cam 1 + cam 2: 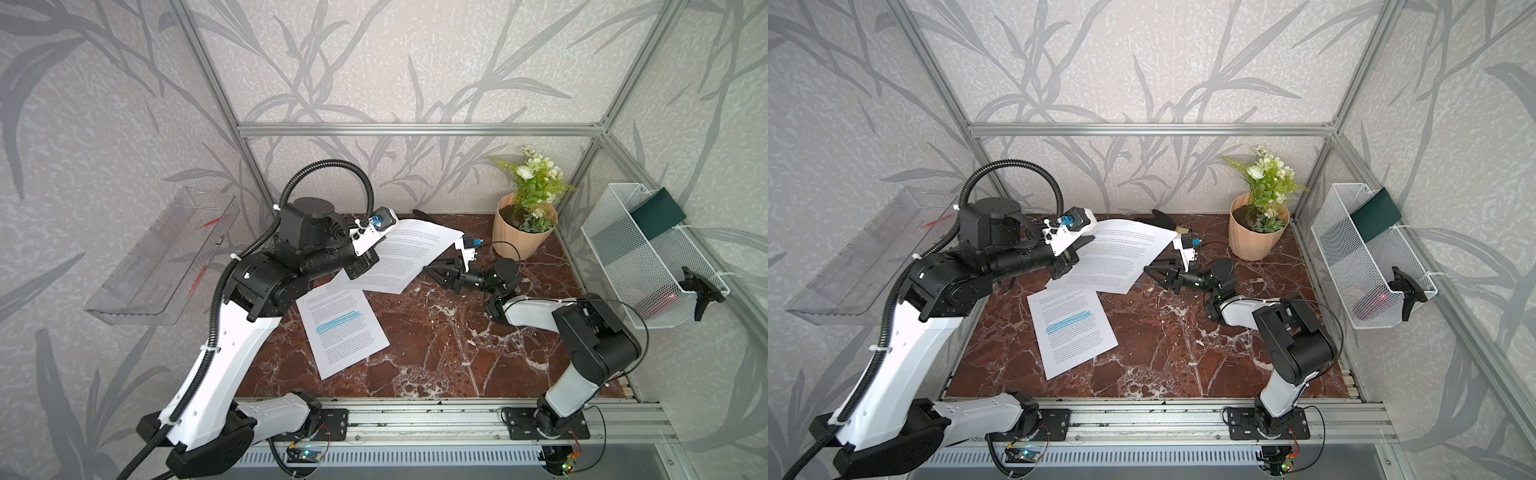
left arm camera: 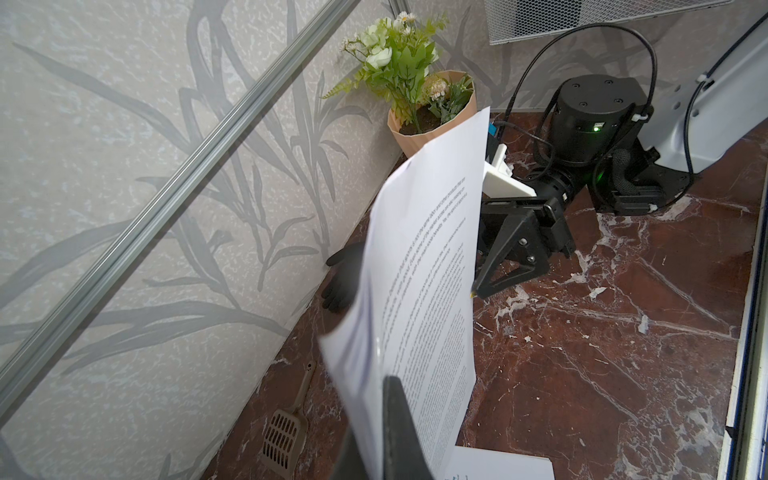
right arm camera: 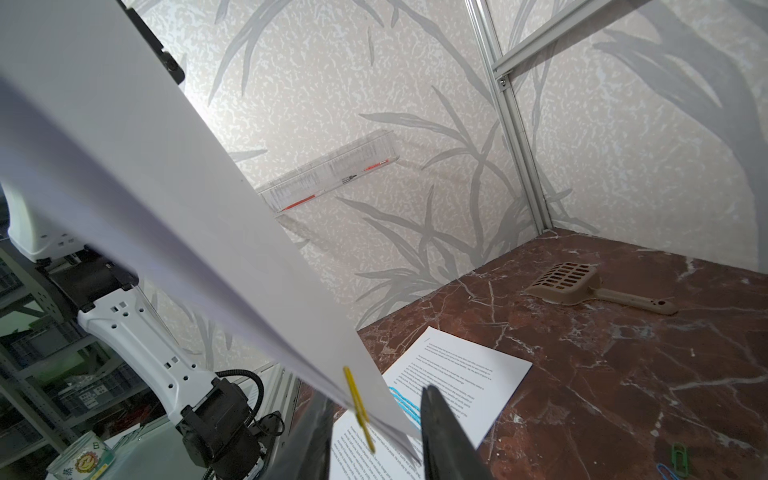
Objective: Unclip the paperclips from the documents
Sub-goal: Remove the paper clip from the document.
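Both arms were built of white moulded shells dotted with small holes, joined by black cylindrical motors. A black corrugated conduit [image 1: 328, 165] was fastened along the left arm [image 1: 237, 340] with white zip ties, while thin black wires looped around the right arm [image 1: 575, 380]. The black right hand [image 1: 430, 270] had triangular open-framed fingers [image 2: 505, 266] with screw heads. Behind it sat a white camera bracket [image 1: 465, 249] and a glowing green light [image 2: 596, 129].

Both top views overlook the table [image 1: 436, 332]; wrist views sit close.
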`<action>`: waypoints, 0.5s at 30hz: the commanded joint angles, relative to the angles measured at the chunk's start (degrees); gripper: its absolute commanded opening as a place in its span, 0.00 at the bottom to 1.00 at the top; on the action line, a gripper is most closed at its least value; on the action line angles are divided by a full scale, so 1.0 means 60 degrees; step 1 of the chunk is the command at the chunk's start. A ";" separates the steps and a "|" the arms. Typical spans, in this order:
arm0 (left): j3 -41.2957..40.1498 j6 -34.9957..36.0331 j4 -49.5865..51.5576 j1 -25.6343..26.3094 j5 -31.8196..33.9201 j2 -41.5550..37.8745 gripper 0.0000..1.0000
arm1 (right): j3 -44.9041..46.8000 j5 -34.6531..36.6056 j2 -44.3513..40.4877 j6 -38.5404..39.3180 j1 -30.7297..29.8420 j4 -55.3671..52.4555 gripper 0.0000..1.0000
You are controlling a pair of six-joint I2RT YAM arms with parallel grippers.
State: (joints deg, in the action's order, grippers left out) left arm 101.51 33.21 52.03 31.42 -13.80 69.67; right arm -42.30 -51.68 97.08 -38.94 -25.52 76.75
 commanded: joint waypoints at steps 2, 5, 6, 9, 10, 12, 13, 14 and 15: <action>-0.0019 -0.0008 -0.0177 -0.0054 -0.0055 -0.0171 0.00 | -0.0061 -0.0220 -0.0035 -0.0278 0.0034 0.0459 0.28; -0.0017 0.0000 -0.0147 -0.0078 -0.0044 -0.0171 0.00 | -0.0110 -0.0264 0.0006 -0.0314 0.0034 0.0436 0.24; -0.0025 -0.0002 -0.0158 -0.0073 -0.0029 -0.0180 0.00 | -0.0134 -0.0314 0.0042 -0.0349 0.0042 0.0449 0.23; 0.0010 0.0010 -0.0184 -0.0078 -0.0042 -0.0180 0.00 | -0.0123 -0.0410 0.0066 -0.0466 0.0035 0.0586 0.26; 0.0022 0.0004 -0.0174 -0.0076 -0.0031 -0.0157 0.00 | -0.0112 -0.0410 0.0066 -0.0475 0.0036 0.0640 0.30; 0.0044 0.0008 -0.0161 -0.0079 -0.0029 -0.0155 0.00 | -0.0073 -0.0397 0.0062 -0.0485 0.0034 0.0641 0.31; 0.0058 0.0006 -0.0153 -0.0082 -0.0041 -0.0157 0.00 | -0.0068 -0.0406 0.0065 -0.0482 0.0034 0.0641 0.30; 0.0047 0.0009 -0.0144 -0.0089 -0.0037 -0.0156 0.00 | -0.0081 -0.0438 0.0066 -0.0497 0.0034 0.0634 0.29; 0.0051 0.0014 -0.0141 -0.0085 -0.0033 -0.0170 0.00 | -0.0091 -0.0452 0.0066 -0.0520 0.0034 0.0639 0.26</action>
State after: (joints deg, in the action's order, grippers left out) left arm 101.51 33.21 51.92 31.16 -13.65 69.67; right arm -42.30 -53.15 97.19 -41.39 -25.50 78.00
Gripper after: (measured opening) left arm 0.048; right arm 0.271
